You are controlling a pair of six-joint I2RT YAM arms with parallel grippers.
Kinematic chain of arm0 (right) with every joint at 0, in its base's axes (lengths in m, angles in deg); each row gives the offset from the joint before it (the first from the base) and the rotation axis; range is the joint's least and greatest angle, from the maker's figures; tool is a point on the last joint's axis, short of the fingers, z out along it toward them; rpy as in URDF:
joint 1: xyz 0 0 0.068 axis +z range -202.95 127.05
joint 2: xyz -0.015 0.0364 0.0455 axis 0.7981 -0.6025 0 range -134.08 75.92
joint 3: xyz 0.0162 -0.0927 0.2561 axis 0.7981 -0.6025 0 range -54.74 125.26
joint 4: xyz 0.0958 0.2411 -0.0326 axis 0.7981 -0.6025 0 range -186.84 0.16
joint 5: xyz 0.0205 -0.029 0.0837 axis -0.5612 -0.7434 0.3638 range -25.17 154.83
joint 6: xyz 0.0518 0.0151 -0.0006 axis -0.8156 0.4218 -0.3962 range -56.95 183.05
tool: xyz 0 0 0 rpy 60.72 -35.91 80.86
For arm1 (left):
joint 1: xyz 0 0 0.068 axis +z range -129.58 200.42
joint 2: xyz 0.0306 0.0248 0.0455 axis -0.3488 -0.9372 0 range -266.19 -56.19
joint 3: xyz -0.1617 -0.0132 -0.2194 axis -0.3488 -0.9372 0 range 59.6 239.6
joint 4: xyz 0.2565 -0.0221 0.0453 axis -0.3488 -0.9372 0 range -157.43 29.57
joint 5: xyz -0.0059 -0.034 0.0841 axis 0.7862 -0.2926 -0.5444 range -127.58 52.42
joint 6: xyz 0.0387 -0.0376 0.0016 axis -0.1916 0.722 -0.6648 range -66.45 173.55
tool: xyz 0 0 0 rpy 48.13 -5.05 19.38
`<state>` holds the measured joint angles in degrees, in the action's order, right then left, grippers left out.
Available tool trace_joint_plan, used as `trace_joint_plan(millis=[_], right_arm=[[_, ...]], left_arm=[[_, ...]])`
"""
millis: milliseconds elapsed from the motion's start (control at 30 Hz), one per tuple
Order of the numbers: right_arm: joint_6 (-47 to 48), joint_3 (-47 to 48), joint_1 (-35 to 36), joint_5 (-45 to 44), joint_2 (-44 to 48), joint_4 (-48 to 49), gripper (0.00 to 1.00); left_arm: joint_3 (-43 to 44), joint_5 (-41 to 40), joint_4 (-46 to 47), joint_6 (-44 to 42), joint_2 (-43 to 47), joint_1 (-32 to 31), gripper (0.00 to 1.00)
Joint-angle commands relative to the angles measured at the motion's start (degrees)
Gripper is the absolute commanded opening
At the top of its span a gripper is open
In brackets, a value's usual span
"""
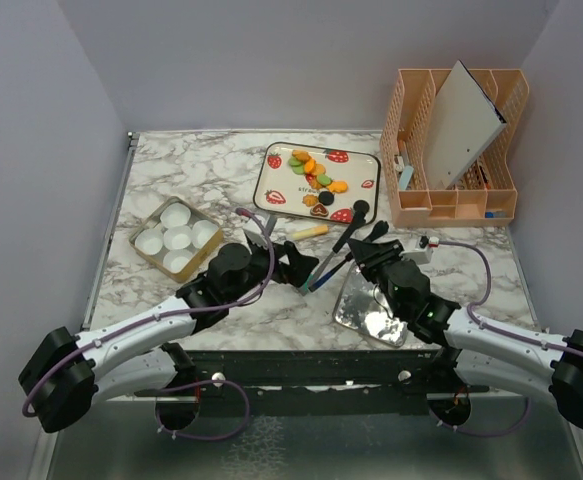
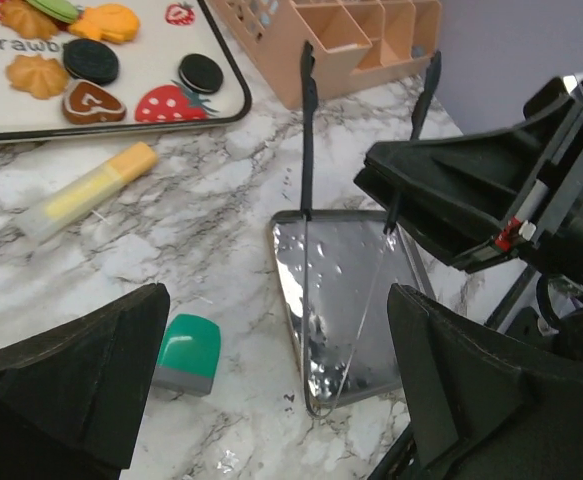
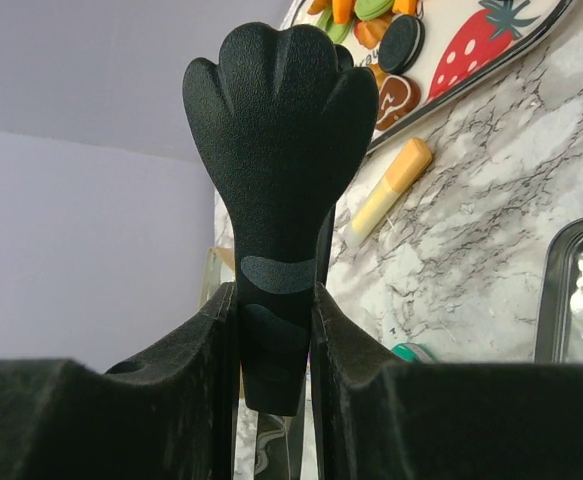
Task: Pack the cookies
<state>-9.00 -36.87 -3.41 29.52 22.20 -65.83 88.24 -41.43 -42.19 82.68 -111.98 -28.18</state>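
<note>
The cookies (image 1: 314,178) lie in a heap on a white strawberry-print plate (image 1: 271,160) at the back centre; they also show in the left wrist view (image 2: 66,55) and the right wrist view (image 3: 391,40). My right gripper (image 1: 366,255) (image 3: 276,330) is shut on black tongs (image 1: 346,240) (image 3: 281,130), whose scalloped tips point toward the plate. My left gripper (image 1: 296,265) (image 2: 276,330) is open and empty, its jaws on either side of the tongs' wire hinge end (image 2: 316,400), apart from it.
A box of white paper cups (image 1: 176,237) sits at the left. A shiny metal tray (image 1: 366,310) (image 2: 341,300) lies under the tongs. A yellow tube (image 1: 309,231) (image 2: 86,190), a teal block (image 2: 186,355) and a peach organizer (image 1: 451,150) are nearby.
</note>
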Motion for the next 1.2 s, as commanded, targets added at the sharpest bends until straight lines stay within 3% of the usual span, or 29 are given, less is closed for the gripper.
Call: trace_joint_plan(millis=[0, 400, 600, 933, 1167], right_arm=[[-3.9, 2.9, 0.1, -2.2, -0.6, -0.7, 0.0], [-7.5, 2.9, 0.1, -1.1, -0.6, -2.0, 0.0], [-8.2, 2.8, 0.1, -0.7, -0.4, -2.4, 0.0], [-8.9, 2.0, 0.1, -0.5, 1.9, -3.2, 0.0], [-9.1, 1.6, 0.1, -0.3, 3.5, -3.7, 0.0]], left_arm=[[3.0, 6.0, 4.5, -3.5, -5.1, -2.7, 0.99], [8.9, 6.2, 5.7, -1.4, -15.6, -4.6, 0.99], [11.4, 5.4, 5.8, 0.4, -20.4, -5.8, 0.94], [12.6, 7.1, 7.2, 2.3, -22.5, -5.9, 0.73], [12.0, 8.1, 8.3, 3.3, -22.5, -5.9, 0.63]])
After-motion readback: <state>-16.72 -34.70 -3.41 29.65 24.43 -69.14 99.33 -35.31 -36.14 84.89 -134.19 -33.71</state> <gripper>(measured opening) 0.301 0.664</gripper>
